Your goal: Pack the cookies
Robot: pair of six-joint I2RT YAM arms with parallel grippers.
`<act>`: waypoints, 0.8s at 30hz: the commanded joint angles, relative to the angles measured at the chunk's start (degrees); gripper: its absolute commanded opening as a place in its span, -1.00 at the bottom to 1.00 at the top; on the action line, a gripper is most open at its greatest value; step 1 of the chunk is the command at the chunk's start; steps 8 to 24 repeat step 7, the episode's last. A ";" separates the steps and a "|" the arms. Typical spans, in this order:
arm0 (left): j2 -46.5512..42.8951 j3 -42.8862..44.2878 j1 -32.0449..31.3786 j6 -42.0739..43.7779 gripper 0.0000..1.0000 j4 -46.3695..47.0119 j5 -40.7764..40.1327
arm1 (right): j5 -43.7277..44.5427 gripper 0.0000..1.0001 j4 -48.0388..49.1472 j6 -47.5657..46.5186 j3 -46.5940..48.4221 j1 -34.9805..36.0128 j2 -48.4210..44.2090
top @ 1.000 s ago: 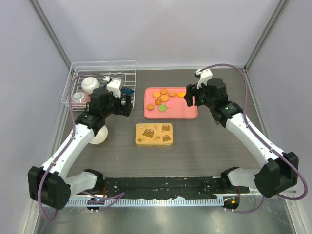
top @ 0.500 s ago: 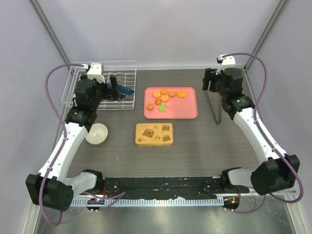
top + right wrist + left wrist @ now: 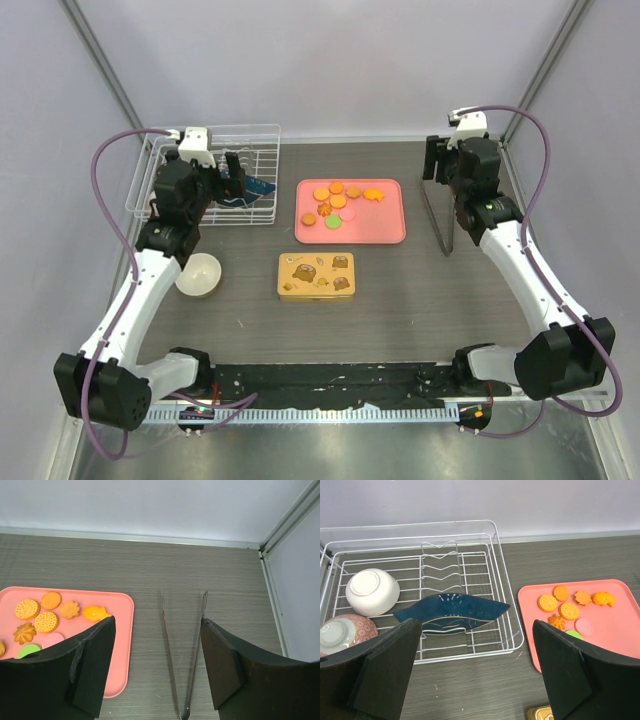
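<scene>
Cookies (image 3: pixel 338 201) sit scattered on the far-left part of the pink tray (image 3: pixel 385 232), and just nearer than the tray lies the yellow tin (image 3: pixel 316 275), its lid side up as far as the top view shows. The right gripper (image 3: pixel 156 667) hangs high to the right of the tray, jaws wide apart and empty, with the tongs (image 3: pixel 182 655) flat on the table directly beneath. The left gripper (image 3: pixel 477 672) hovers left of the tray over the dish rack (image 3: pixel 506 599), jaws likewise spread, holding nothing. Whether any cookies are in the tin, I can't tell. If the tongs come next, my read is: drop straight down, straddle both legs near the joined end, close square so they don't pivot.
</scene>
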 commanded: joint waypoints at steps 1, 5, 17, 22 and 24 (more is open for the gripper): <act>-0.39 0.84 0.12 -0.45 1.00 3.89 0.48 | 1.62 0.44 3.95 -1.54 3.00 0.18 -1.65; -0.39 0.93 0.12 -0.62 0.99 3.89 0.30 | 1.62 0.43 4.12 -1.46 3.09 0.18 -1.82; -0.22 1.19 0.12 -0.45 1.00 3.98 0.30 | 1.00 0.44 4.30 -1.46 2.92 0.18 -2.26; -0.22 1.19 0.12 -0.45 1.00 3.98 0.30 | 1.00 0.44 4.30 -1.46 2.92 0.18 -2.26; -0.22 1.19 0.12 -0.45 1.00 3.98 0.30 | 1.00 0.44 4.30 -1.46 2.92 0.18 -2.26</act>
